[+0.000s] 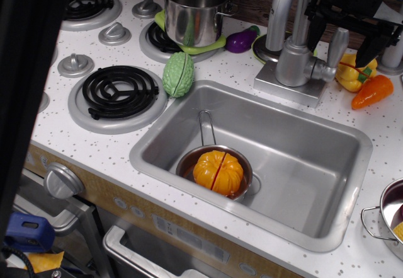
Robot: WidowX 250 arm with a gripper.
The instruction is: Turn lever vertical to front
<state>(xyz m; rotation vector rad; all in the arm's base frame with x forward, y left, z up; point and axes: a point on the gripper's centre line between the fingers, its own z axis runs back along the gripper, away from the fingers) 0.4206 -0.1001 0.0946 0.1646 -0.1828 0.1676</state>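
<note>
**My gripper hangs over the lever, grasp unclear**

My gripper (362, 23) sits at the top right, a black mass of brackets and fingers just above and behind the faucet. One dark finger (368, 51) points down beside the lever (337, 46), to its right, in front of the yellow pepper (354, 71). The rest of my hand is cut off by the upper edge and merges into dark shapes, so I cannot tell how far my jaws are spread, nor whether any finger actually touches the lever or merely hangs next to it. I see nothing pinched between them.

The lever is a short silver paddle standing nearly upright, tilted slightly to the right, joined by a stub to the right side of the round faucet body (295, 60). That body stands on a square grey base at the back rim of the sink (296, 158), with the tall spout (283, 7) rising behind it.

In the sink lies a small long-handled pan (204, 158) holding an orange pumpkin (218, 172). An orange pepper (373, 91) lies just in front of the yellow one. A green gourd (178, 74) rests between the sink and the front burner (119, 92). A steel pot (195, 10) stands on the back burner, with an eggplant (241, 40) beside it.
</note>
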